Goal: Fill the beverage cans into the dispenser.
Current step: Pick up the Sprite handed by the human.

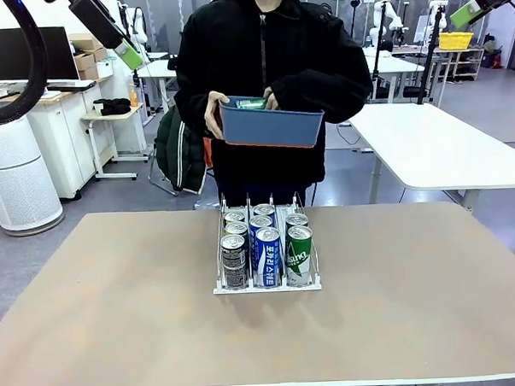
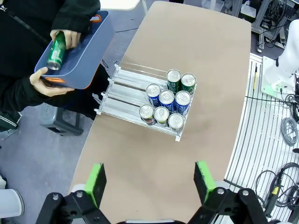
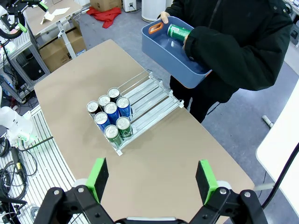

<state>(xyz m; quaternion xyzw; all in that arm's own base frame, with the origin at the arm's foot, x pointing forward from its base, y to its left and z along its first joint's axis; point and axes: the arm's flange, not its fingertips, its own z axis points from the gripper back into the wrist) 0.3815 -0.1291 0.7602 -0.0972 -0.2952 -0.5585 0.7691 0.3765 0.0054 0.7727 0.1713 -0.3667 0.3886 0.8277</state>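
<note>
The white dispenser (image 1: 221, 289) stands mid-table with several beverage cans (image 1: 267, 248) at its front: black-grey in the left lane, blue in the middle, green on the right. Across the table, a person holds a dark blue bin (image 1: 272, 128) and has a hand on a green can (image 1: 252, 103) inside it. My left gripper (image 1: 118, 41) hangs high at the upper left and my right gripper (image 1: 476, 8) high at the upper right. In the wrist views, both the left gripper (image 2: 149, 182) and the right gripper (image 3: 152, 179) are open and empty, far above the dispenser (image 2: 122, 88) (image 3: 156, 95).
The rear halves of the dispenser lanes (image 3: 149, 91) are bare. Wide bare tabletop (image 1: 116, 293) lies on both sides of the rack. The person stands close against the far table edge (image 1: 369, 207). Other tables and furniture stand behind.
</note>
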